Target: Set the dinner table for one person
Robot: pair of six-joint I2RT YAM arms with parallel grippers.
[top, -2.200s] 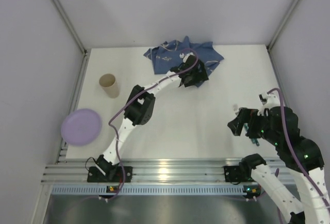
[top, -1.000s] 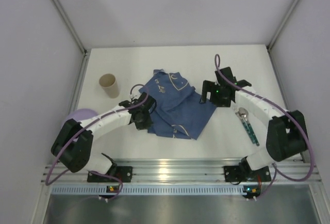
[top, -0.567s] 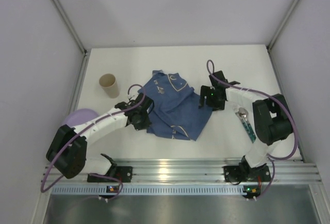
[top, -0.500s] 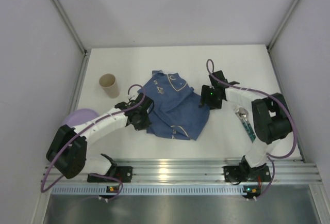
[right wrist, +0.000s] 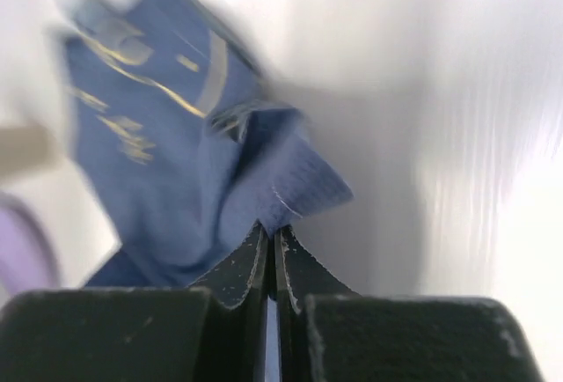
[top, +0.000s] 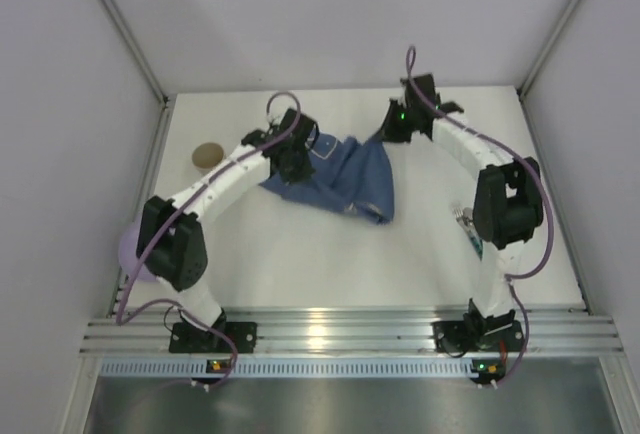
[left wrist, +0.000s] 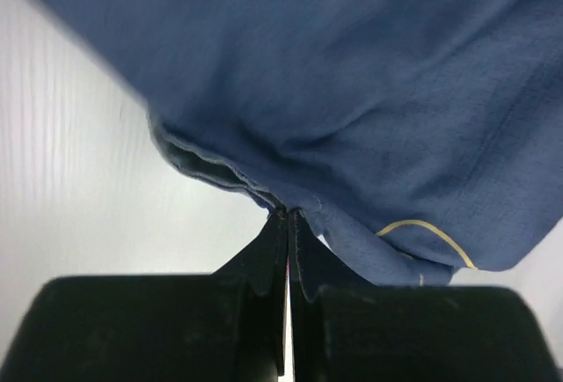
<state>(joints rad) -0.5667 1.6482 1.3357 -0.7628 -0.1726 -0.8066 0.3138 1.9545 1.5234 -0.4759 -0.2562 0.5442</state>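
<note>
Over the far half of the white dinner table [top: 300,264], a blue cloth placemat [top: 345,174] with pale line drawings hangs stretched between both grippers. My left gripper [top: 295,162] is shut on its hem, and the left wrist view shows the fingertips [left wrist: 288,216] pinching the folded edge of the cloth [left wrist: 369,91]. My right gripper [top: 390,134] is shut on the opposite corner. The right wrist view, blurred by motion, shows that corner [right wrist: 290,188] clamped in the closed gripper [right wrist: 271,229]. The placemat's near edge sags towards the tabletop.
A tan cup [top: 207,154] stands at the far left, partly behind my left arm. A lilac plate [top: 128,251] peeks out behind the left elbow. A utensil with a teal handle [top: 466,226] lies beside the right arm. A silver rail [top: 330,334] runs along the near edge, and grey walls close in the other sides.
The right gripper has closed on the placemat's corner. Both arms have swung towards the far side, carrying the cloth off the middle of the table and pulling it out wider.
</note>
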